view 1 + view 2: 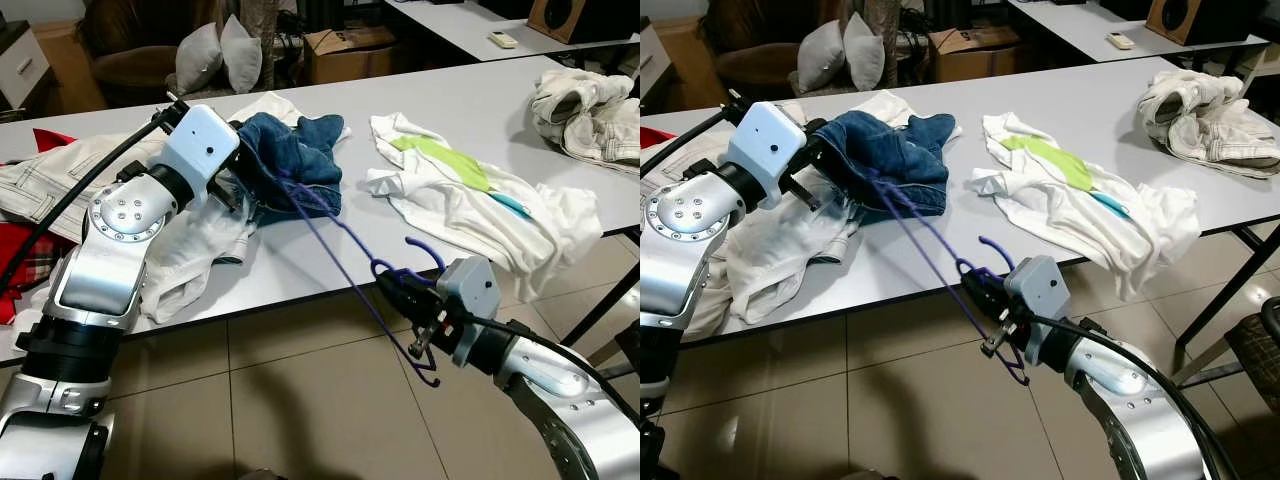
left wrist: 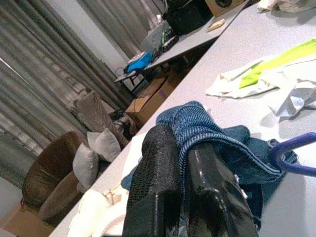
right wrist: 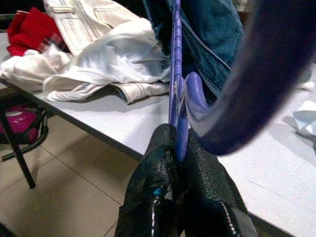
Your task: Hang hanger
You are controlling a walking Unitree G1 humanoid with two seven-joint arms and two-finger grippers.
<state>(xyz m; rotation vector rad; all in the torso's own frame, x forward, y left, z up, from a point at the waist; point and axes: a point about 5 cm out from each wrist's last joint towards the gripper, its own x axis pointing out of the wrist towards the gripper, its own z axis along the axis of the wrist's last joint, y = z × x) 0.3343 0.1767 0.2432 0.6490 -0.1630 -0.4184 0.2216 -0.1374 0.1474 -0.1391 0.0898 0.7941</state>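
Gripping the purple hanger [image 1: 340,245] near its hook, the right claw [image 3: 180,148] is closed on the thin wire, off the near edge of the desk [image 1: 300,275] above the tiled floor [image 1: 300,400]. The hanger runs up from that claw across the desk edge into the blue jeans [image 1: 290,160], which lie bunched on the desk. The left claw [image 2: 180,168] is clamped on a fold of the jeans, its two fingers pressed together with denim between them. White trousers [image 1: 200,250] lie on the desk just beside the jeans, partly under them. A white shirt with a green patch [image 1: 450,185] lies spread on the desk, on the jeans' other side. A red garment [image 1: 25,250] lies at the desk's left end. Another pale garment [image 1: 585,110] is heaped at the desk's far right corner.
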